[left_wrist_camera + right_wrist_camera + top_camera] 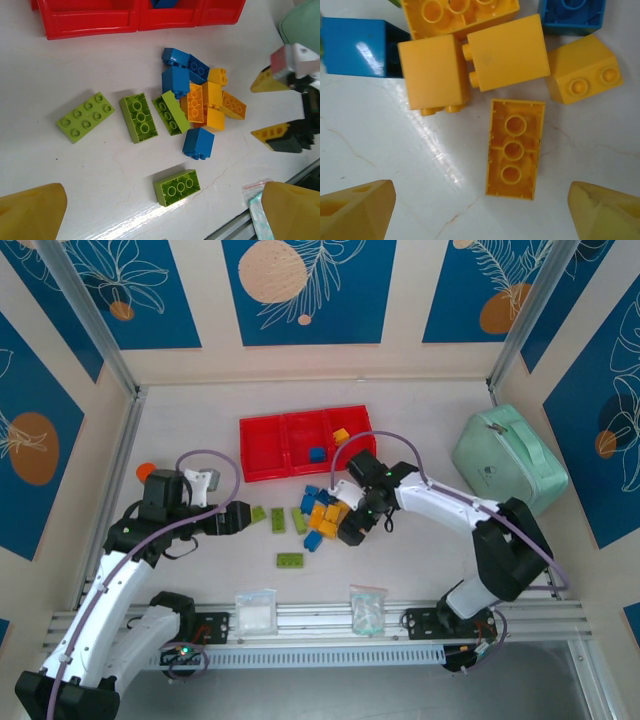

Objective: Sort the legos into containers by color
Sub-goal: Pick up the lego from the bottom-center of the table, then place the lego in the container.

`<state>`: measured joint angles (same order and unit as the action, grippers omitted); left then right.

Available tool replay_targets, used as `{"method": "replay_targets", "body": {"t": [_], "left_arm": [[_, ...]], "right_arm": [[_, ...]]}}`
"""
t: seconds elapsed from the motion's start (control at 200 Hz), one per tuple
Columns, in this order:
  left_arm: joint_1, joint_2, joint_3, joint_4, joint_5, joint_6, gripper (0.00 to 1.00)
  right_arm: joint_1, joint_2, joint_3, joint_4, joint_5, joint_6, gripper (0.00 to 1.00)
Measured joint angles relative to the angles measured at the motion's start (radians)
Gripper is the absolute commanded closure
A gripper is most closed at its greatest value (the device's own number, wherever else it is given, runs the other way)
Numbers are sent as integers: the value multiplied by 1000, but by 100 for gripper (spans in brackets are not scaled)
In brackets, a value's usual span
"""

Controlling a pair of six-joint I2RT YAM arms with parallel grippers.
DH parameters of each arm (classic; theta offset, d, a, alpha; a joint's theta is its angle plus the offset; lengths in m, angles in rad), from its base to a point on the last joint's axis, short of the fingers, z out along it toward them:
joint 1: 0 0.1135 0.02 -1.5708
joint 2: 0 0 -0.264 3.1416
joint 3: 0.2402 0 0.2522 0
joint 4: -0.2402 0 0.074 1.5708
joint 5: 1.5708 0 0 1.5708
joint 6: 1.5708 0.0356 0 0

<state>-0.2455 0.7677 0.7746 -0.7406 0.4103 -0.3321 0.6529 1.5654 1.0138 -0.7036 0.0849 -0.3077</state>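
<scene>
The legos [433, 70] are hard plastic, smooth and shiny, with small reflections. The red containers [90, 22] are glossy plastic too. The table [380, 150] is smooth and glossy, with thin crack-like lines. The yellow fingertips [355, 210] of the right gripper [480, 212] look matt.

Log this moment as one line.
left gripper: open, near green legos | right gripper: open, above upturned yellow-orange brick | red tray: one blue brick, one yellow brick | pile: unsorted
</scene>
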Motion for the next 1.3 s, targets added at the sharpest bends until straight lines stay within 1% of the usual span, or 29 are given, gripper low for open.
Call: {"method": "replay_targets", "body": {"t": [0.135, 0.205, 0.375, 0.545, 0.625, 0.69, 0.825, 0.845, 0.885, 0.995, 1.095, 1.211, 1.301], "left_arm": [[0, 0, 0, 0, 0, 0, 1], [0, 0, 0, 0, -3, 0, 1], [-2, 0, 0, 0, -4, 0, 1], [-2, -1, 0, 0, -11, 0, 1], [-2, -1, 0, 0, -11, 0, 1], [-2, -1, 0, 0, -11, 0, 1], [-2, -3, 0, 0, -11, 0, 1], [-2, -4, 0, 0, -12, 0, 1], [-2, -6, 0, 0, -12, 0, 1], [-5, -9, 0, 0, -14, 0, 1], [-6, -9, 0, 0, -15, 0, 1], [-8, -8, 0, 0, -15, 0, 1], [-8, -8, 0, 0, -15, 0, 1]], "right_arm": [[2, 127, 35, 16, 16, -11, 17], [2, 166, 41, 22, 31, -16, 19], [2, 184, 41, 28, 72, -24, 27], [2, 198, 51, 30, 119, -27, 39], [2, 210, 63, 24, 140, -26, 48], [2, 219, 75, 14, 152, -24, 58], [2, 221, 92, -8, 163, -21, 76], [2, 220, 93, -12, 164, -23, 80], [2, 219, 97, -23, 163, -15, 83], [-6, 184, 111, -58, 142, 1, 85], [-36, 109, 149, -87, 79, 29, 86], [-118, 35, 258, -90, 2, 84, 87], [-188, 36, 373, -79, -34, 134, 88]]}}
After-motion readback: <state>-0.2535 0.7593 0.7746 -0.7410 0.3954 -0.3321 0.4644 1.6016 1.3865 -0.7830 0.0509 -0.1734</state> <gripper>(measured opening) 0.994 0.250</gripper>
